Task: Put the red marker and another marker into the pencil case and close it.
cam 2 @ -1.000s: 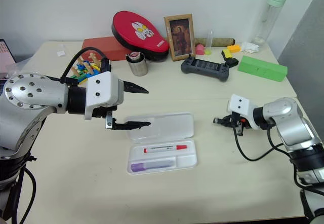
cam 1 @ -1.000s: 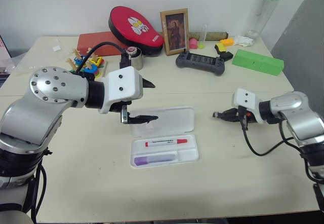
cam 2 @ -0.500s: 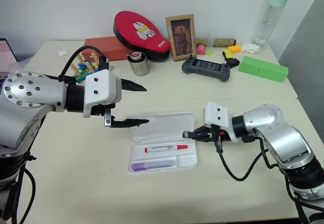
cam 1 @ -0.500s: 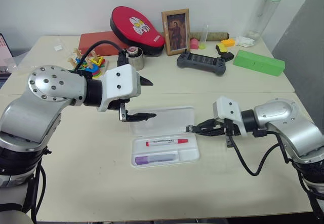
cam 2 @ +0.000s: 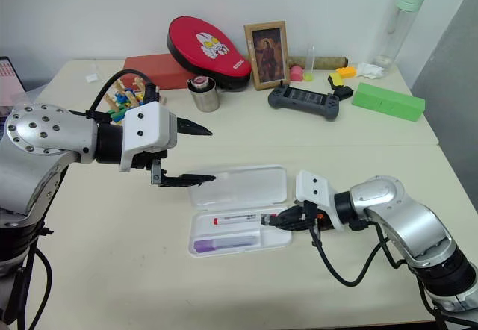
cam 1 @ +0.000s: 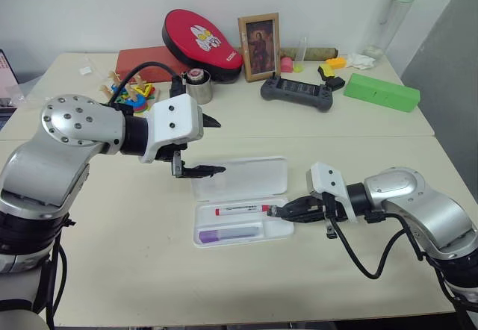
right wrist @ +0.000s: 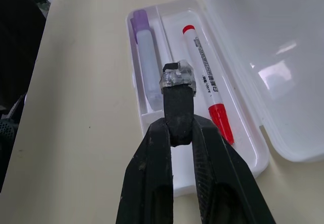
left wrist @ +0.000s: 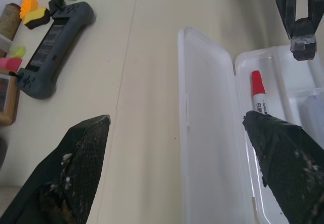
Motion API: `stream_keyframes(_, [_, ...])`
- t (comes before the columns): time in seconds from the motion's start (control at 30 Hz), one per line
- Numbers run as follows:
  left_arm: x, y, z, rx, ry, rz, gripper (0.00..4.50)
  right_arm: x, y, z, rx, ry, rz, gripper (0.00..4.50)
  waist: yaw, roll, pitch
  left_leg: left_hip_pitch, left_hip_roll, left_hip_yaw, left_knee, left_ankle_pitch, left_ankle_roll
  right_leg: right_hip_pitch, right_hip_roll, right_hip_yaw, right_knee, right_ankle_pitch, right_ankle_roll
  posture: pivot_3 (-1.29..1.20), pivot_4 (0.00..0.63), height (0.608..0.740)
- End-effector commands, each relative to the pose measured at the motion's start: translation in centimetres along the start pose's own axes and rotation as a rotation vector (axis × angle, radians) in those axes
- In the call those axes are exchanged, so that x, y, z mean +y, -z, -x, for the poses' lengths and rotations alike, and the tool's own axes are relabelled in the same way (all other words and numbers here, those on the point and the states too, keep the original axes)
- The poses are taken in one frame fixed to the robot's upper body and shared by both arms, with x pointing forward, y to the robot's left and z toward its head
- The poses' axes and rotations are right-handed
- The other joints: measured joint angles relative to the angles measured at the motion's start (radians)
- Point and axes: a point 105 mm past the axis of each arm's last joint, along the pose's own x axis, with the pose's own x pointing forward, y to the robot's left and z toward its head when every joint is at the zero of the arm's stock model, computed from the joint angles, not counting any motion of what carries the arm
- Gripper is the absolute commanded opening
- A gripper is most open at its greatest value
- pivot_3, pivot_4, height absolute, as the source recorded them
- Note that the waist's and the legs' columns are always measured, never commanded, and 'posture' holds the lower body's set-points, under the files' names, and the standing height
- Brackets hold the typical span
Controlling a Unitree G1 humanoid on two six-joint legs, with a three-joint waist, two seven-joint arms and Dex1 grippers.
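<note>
both pens already lie in the tray of the pencil case: the red marker in the far slot, the lilac highlighter in the near one, long axes parallel to the hinge. the lid lies flat on the bench, on the far side of the tray. the right pincer, fingers closed on a small black block with a silvery end, hovers at the tray's right end, by the red cap. the left pincer, spread wide and empty, hangs over the lid's left end, so it looks the nearer one for swinging the lid shut.

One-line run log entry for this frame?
red marker in pencil case | purple highlighter in | lid open | right pincer shut | left pincer open
</note>
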Motion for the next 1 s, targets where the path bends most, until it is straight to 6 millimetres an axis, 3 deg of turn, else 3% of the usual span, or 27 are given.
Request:
stream_keyframes(0.03, [0.4,-1.1,0.3,-0.027,-0.009,-0.041,4.5,0.4,0.1,-0.4,0.005,-0.011,0.03,0.22,0.0,0.0,0.0,0.0,0.0,0.0,0.0,0.0,0.0,0.0,0.0,0.0,0.0,0.0,0.0,0.0,0.15,0.74])
stream_keyframes(0.4, [0.7,-1.0,0.3,-0.018,0.001,-0.045,4.5,0.3,0.7,-1.9,0.025,-0.014,0.026,0.22,-0.001,0.0,0.0,0.0,0.0,0.0,0.0,0.0,0.0,0.0,0.0,0.0,0.0,0.0,0.0,0.0,0.15,0.74])
stream_keyframes(1.0, [0.6,-1.1,0.4,-0.014,0.001,-0.044,4.5,-0.4,1.4,-1.8,0.061,-0.014,0.051,0.22,-0.001,0.0,0.0,0.0,0.0,0.0,0.0,0.0,0.0,0.0,0.0,0.0,0.0,0.0,0.0,0.0,0.15,0.74])
